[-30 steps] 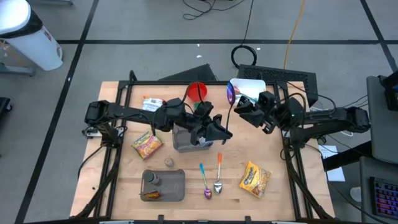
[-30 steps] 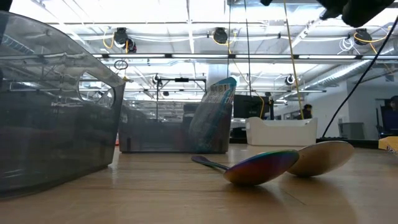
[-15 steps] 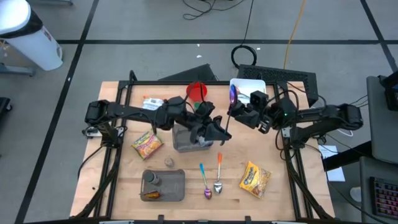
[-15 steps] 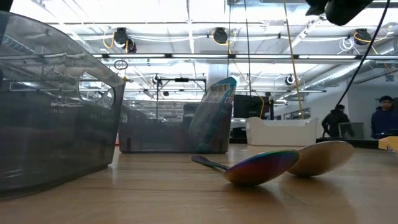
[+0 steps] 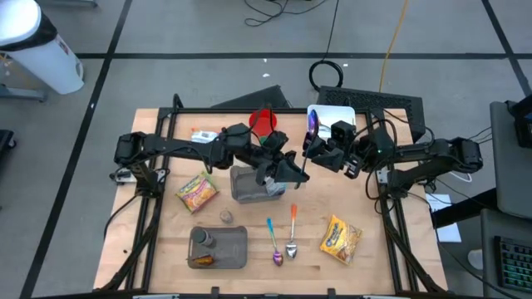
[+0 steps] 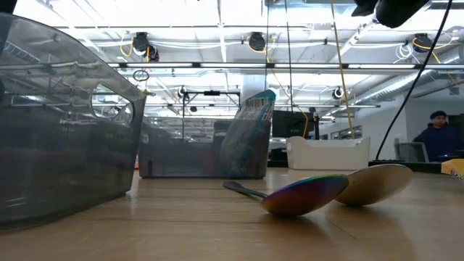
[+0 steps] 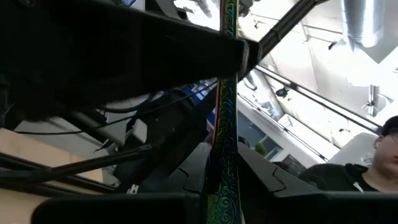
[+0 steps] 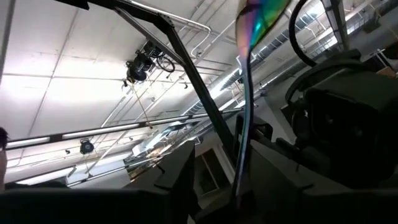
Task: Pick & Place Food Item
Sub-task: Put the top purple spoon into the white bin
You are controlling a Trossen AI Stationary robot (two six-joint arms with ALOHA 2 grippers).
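Note:
An iridescent spoon [image 5: 309,126] stands between my two grippers above the table's middle, its bowl toward the far edge and its thin handle [image 5: 304,166] running toward the near edge. My right gripper [image 5: 317,154] comes from the right and is closing on the handle. My left gripper [image 5: 291,170] comes from the left above a grey bin [image 5: 248,188] and is shut on the handle's lower part. Two yellow food packets [image 5: 197,193] [image 5: 341,237] lie flat on the table. No gripper shows in the low view. My left gripper has the spoon's patterned handle [image 7: 222,180] between its two fingers, near the handle's free end. The handle runs straight up out of the fingers, clear of the table. My right gripper has the spoon's thin handle [image 8: 244,149] between its two fingers, below the bowl [image 8: 261,15]. The spoon stands up out of the fingers, lifted clear; the place of contact itself is hidden low between the fingers.
A red cup [image 5: 263,121] and a white container [image 5: 334,115] stand at the far side. A grey tray [image 5: 224,247] sits near the front left. Two more spoons [image 5: 277,242] [image 5: 293,234] lie near the front; they also show in the low view [image 6: 308,193]. A small packet [image 5: 204,137] lies far left.
My right gripper has shifted slightly toward the table's left, and the iridescent spoon's handle still lies between the left fingers. My left gripper has shifted slightly toward the far edge.

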